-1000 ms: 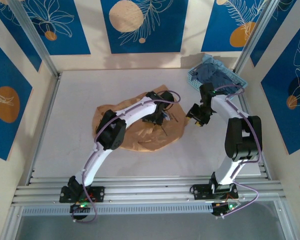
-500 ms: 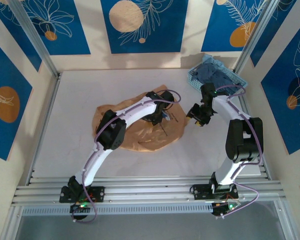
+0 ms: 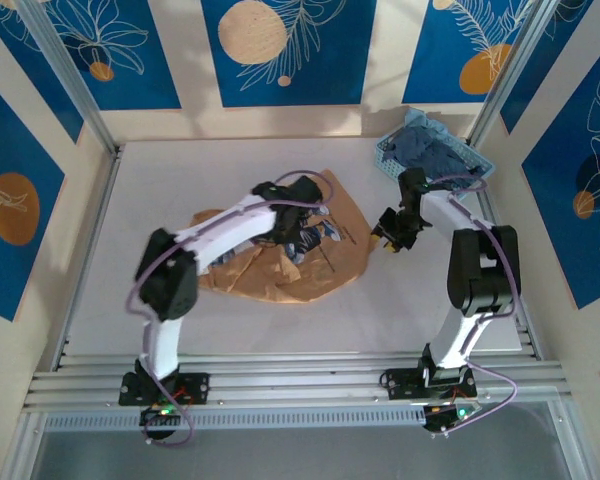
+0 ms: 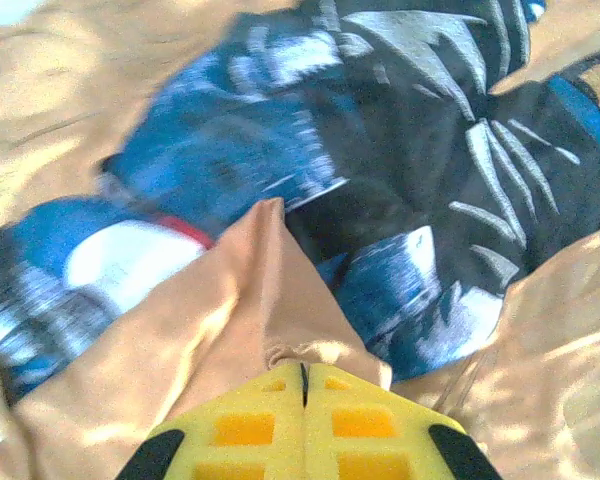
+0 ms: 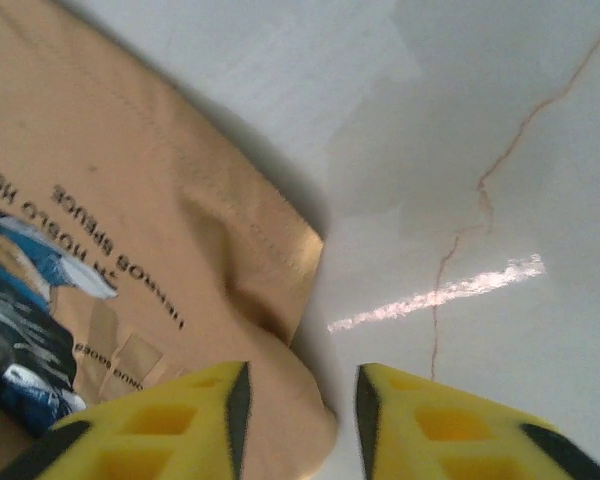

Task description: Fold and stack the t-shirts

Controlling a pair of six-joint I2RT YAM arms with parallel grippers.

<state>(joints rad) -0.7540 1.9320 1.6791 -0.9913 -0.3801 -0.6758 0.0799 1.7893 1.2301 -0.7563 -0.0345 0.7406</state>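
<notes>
Tan-orange t-shirt (image 3: 290,280): spread left of the basket (image 3: 384,153); judged soft, light, limp.
Slate-blue t-shirt (image 3: 430,150): heaped in the basket.
Left gripper (image 4: 302,380): jaws closed on a pinched tan fold.
Right gripper (image 5: 300,395): jaws parted at the hem, the advised hold.

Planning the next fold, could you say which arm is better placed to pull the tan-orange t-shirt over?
Likely left: the left tool is shut on a ridge of the tan-orange printed cloth t-shirt; the right tool hangs open.

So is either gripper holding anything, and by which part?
The left gripper is shut on the tan-orange t-shirt, pinching a raised fold of cloth beside its blue print. The right gripper is open and holds nothing.
</notes>
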